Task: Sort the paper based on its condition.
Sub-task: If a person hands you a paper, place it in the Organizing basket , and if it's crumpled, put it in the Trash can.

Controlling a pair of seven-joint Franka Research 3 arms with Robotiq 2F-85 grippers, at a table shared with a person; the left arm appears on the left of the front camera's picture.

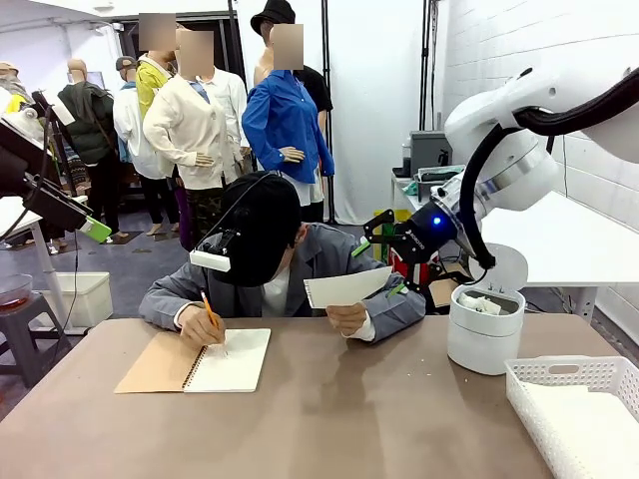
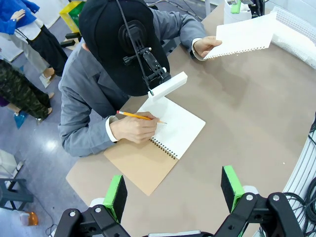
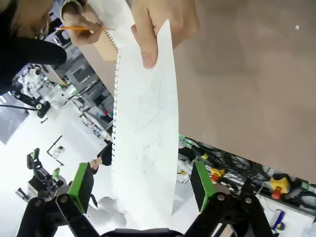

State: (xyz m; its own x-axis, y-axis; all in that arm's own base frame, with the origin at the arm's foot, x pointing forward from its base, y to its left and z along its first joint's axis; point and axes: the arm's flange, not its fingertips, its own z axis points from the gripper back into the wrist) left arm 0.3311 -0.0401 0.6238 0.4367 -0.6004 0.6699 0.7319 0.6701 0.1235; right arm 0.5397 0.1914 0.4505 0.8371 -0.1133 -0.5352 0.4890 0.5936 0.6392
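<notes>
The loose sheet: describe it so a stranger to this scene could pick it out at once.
Find the person writing at the table's far side. Their free hand holds up a flat white sheet with a perforated edge. Unlike the notebook, it is unbound and off the table.

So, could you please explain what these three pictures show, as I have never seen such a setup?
Two white robot arms share a brown table with a person. The front picture looks across it from the robot's side; the other two come from cameras on each wrist, looking along the green-padded fingers. On the table lie a spiral notebook, a round white tub holding crumpled paper, and a white lattice basket. The person writes with a pencil and, with the other hand, holds out a flat sheet. The right gripper stands open around that sheet; the left gripper hangs open above the table.
</notes>
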